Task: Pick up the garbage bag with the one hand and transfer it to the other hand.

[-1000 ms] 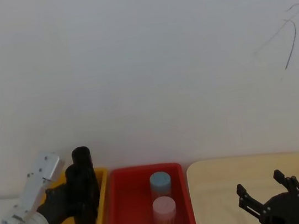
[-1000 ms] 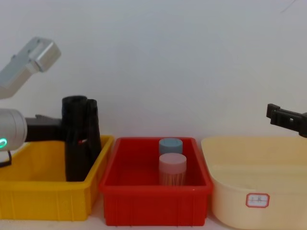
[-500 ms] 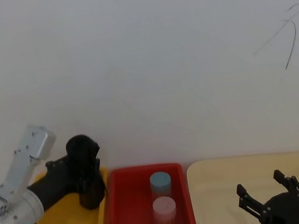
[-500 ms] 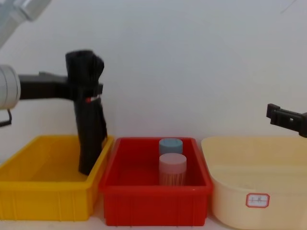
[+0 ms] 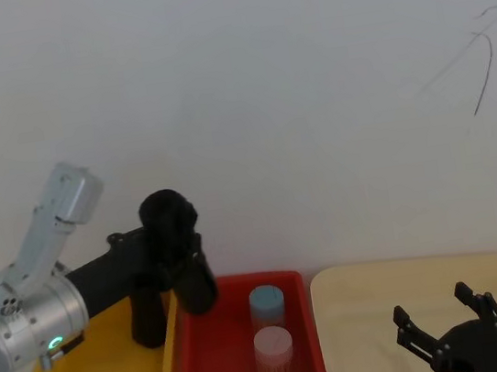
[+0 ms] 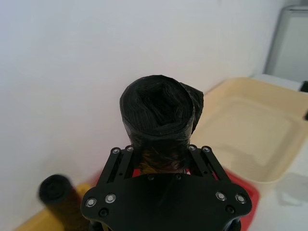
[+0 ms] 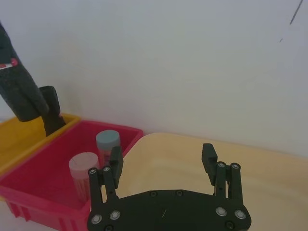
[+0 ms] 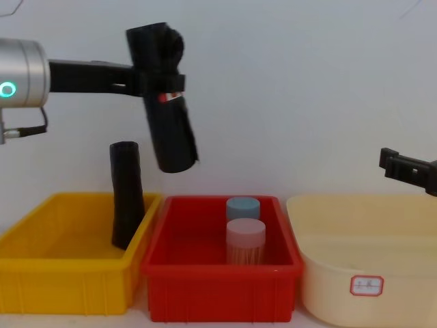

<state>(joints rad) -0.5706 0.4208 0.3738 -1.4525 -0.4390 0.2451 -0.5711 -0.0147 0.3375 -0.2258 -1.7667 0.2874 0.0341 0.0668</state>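
A plain white wall (image 8: 287,82) backs three containers set side by side: a yellow bin (image 8: 61,280), a red bin (image 8: 218,290) and a cream tub (image 8: 328,273). The left pincer (image 8: 158,85), on the arm with the green-lit ring (image 8: 8,89), is clamped on the upper part of the garbage bag (image 8: 171,137). It holds the tilted black roll in the air above the red bin's left edge. The bag's red-and-white label (image 8: 164,98) sits just below the fingers. A plain black roll (image 8: 127,195) leans at the yellow bin's right edge. Two jars, a blue-lidded jar (image 8: 242,206) and a pink-lidded jar (image 8: 245,240), stand in the red bin's right half. The right pincer (image 7: 162,154) hangs over the cream tub, fingers wide apart, gripping nothing.
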